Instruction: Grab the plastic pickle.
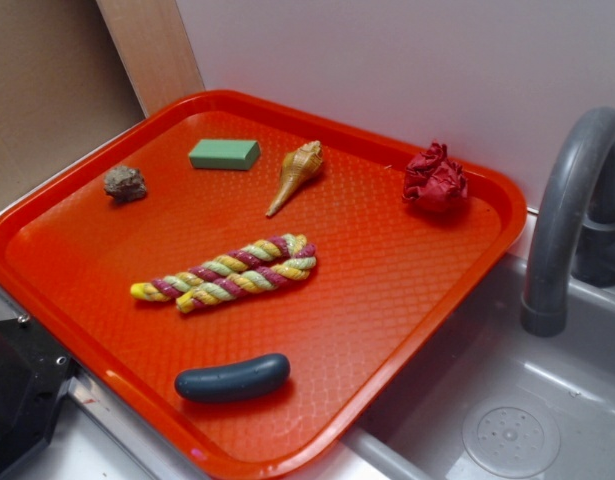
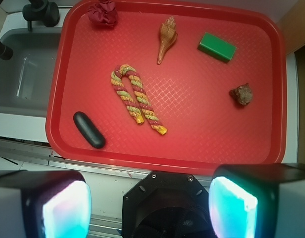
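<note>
The plastic pickle is a smooth, dark teal-grey, slightly curved piece lying on the red tray close to its near rim. In the wrist view the pickle sits at the tray's lower left corner. My gripper is open, its two glowing pads wide apart with nothing between them. It hangs well above and behind the tray's near edge, over the black robot base, far from the pickle. In the exterior view the gripper is out of sight.
The tray also holds a braided rope, a green block, a seashell, a small stone and a crumpled red piece. A grey sink with a faucet adjoins the tray.
</note>
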Robot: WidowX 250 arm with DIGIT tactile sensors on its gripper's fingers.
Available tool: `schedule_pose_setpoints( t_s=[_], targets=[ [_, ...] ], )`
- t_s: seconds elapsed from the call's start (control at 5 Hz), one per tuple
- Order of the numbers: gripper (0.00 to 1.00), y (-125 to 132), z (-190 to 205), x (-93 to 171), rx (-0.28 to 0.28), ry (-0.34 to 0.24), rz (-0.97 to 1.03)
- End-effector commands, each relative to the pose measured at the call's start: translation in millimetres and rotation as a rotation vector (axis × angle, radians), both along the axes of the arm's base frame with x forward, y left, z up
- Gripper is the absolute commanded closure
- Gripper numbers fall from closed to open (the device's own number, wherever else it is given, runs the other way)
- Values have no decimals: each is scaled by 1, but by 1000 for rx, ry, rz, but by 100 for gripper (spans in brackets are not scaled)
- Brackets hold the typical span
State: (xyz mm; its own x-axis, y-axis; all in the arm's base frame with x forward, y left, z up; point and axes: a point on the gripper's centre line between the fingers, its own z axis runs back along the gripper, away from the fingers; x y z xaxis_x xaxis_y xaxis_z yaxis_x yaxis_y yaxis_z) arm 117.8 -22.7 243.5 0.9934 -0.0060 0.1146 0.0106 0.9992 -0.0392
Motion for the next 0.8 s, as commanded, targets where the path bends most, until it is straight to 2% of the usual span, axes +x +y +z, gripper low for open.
schedule_pose_setpoints(
  t_s=[0.0, 0.2, 0.4, 0.6],
  targets=[
    [0, 0, 0, 0, 0, 0, 0],
    [0, -30, -5, 13, -9, -29, -123],
    [0, -58, -17, 22, -33, -30, -264],
    [0, -83, -38, 29, -27, -37, -369]
  ],
)
